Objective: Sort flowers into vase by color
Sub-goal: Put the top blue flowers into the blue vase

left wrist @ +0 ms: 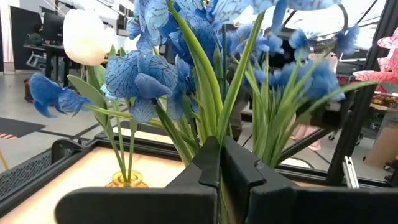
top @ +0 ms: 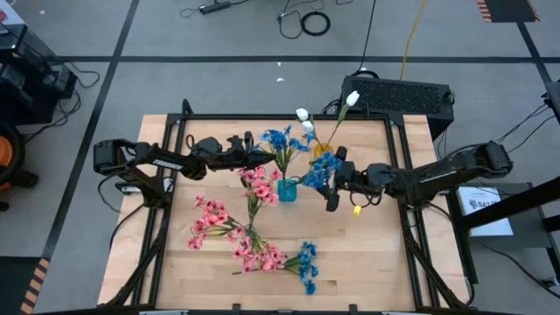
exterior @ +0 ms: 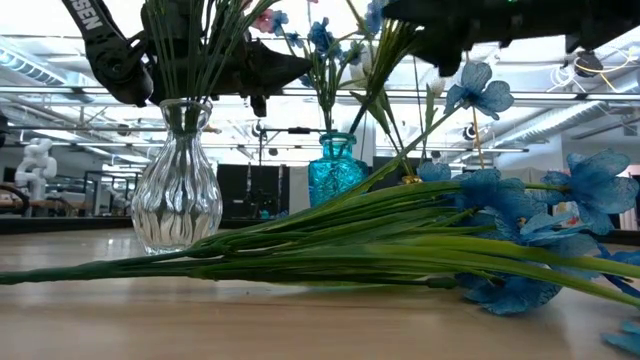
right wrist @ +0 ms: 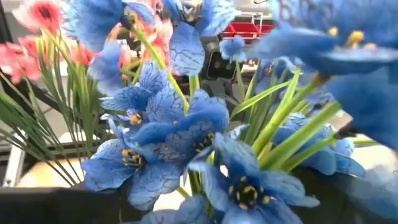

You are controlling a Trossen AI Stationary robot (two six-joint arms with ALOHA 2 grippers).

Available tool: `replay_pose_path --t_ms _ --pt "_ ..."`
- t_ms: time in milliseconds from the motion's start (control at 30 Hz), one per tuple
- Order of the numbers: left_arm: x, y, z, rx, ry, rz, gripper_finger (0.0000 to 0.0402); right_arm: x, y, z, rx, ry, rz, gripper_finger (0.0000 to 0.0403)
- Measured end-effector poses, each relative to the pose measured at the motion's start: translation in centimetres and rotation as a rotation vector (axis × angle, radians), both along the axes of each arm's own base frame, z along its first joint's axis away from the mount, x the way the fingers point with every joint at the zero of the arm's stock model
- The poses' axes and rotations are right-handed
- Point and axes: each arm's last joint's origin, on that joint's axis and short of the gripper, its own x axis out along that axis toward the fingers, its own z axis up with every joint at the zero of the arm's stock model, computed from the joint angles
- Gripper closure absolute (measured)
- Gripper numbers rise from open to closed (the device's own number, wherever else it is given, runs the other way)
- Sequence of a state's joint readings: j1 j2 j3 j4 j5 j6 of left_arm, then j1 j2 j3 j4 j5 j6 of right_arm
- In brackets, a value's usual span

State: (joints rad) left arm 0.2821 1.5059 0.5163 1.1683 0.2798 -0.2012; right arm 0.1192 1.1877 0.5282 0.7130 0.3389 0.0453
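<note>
A flower still to be sorted lies nearest the front edge of the wooden table (top: 367, 262): one blue spray (top: 305, 265), its long green stems (exterior: 330, 240) flat on the wood. Behind it, mid-table, stand three vases. A clear glass vase (exterior: 178, 185) holds pink blossoms (top: 260, 185), a turquoise vase (top: 287, 189) holds blue blossoms (top: 280, 140), and farther back a yellow vase (left wrist: 126, 181) holds white tulip buds (top: 304, 120).

The right gripper (top: 332, 187) sits just right of the turquoise vase with a blue spray (right wrist: 186, 149) crowding its wrist view; its fingers look parted, though whether they touch the stem cannot be told. The left gripper (left wrist: 221, 168) reaches in from the left above the vases, its fingers closed together against green stems of the blue bunch; a firm grip on one stem cannot be confirmed.

The step in hand appears to be seating a blue spray in the turquoise vase. To do it well, the right gripper should draw straight back without snagging leaves, and the left should keep the bunch steady so the light vase does not tip. Farthest away, beyond the table, lies a bare floor with cables.
</note>
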Motion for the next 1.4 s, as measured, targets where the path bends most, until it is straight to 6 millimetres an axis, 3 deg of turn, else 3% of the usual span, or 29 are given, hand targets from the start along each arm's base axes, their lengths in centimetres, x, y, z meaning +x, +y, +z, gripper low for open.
replay_pose_path --t_ms 433,733,967,1133,1400 --pt "0.0 0.0 0.0 -0.002 0.000 -0.006 0.0395 -3.2 -0.7 2.5 0.109 -0.029 0.048 0.0119" --pt "0.0 0.0 0.0 -0.002 0.000 -0.006 0.0395 -1.2 -1.1 1.3 0.129 0.052 0.034 0.0119" --pt "0.0 0.0 0.0 -0.003 0.002 -0.006 0.0395 1.0 -1.0 3.0 0.124 0.261 0.041 0.0075" --pt "0.0 0.0 0.0 -0.003 0.004 -0.006 0.0395 0.9 -0.8 3.2 0.125 0.391 0.037 0.0048" --pt "0.0 0.0 -0.1 -0.005 0.012 -0.006 0.0395 0.1 -0.6 1.7 0.143 0.556 0.024 0.0046"
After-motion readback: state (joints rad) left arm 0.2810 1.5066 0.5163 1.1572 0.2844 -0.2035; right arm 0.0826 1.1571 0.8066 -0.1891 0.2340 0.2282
